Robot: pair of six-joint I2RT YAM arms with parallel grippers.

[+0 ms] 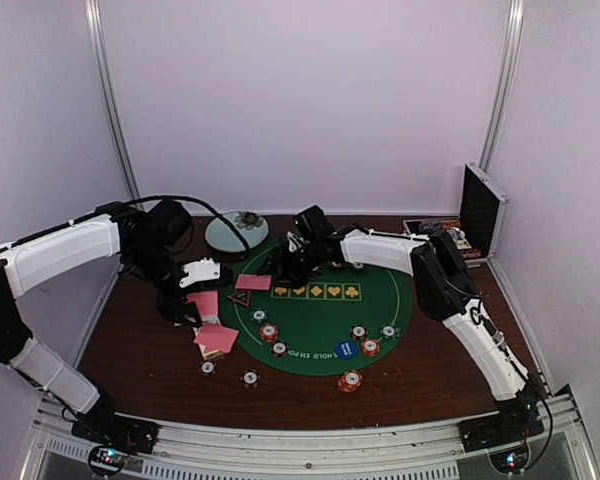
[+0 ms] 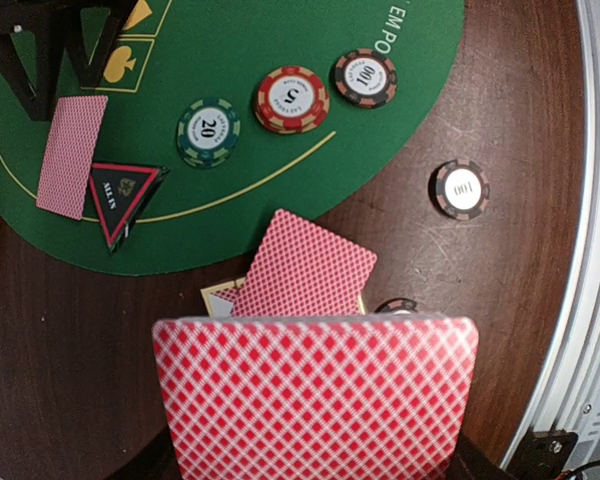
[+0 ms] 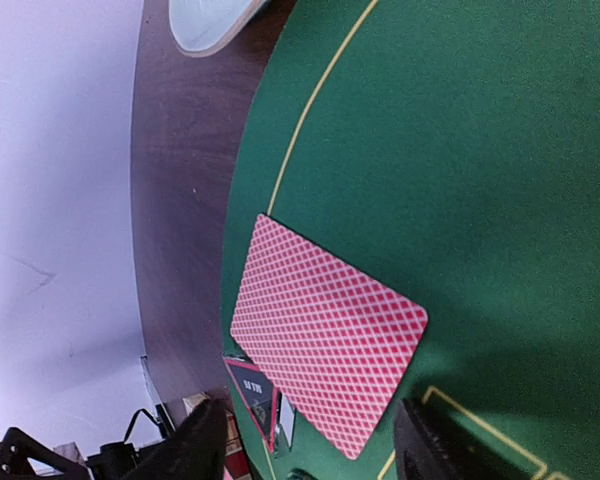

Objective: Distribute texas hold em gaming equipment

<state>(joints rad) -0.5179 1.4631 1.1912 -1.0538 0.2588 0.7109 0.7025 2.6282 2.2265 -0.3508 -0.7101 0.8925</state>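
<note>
Jaws of the left gripper clench a pink-backed card, short axis spanning them. Right gripper jaws stand spread, empty; a second card lies on the green mat just ahead, oblique. Only the left wrist view resolves the 20 on the green chip.

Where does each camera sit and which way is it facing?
Top external: above, behind the bases, looking down on the green mat; both arms show.
Left wrist: looks down past cards in the left gripper at chips.
Right wrist: skims the mat toward a lone card; open right gripper shows.
Shared: both wrists see that card and the triangle marker.
</note>
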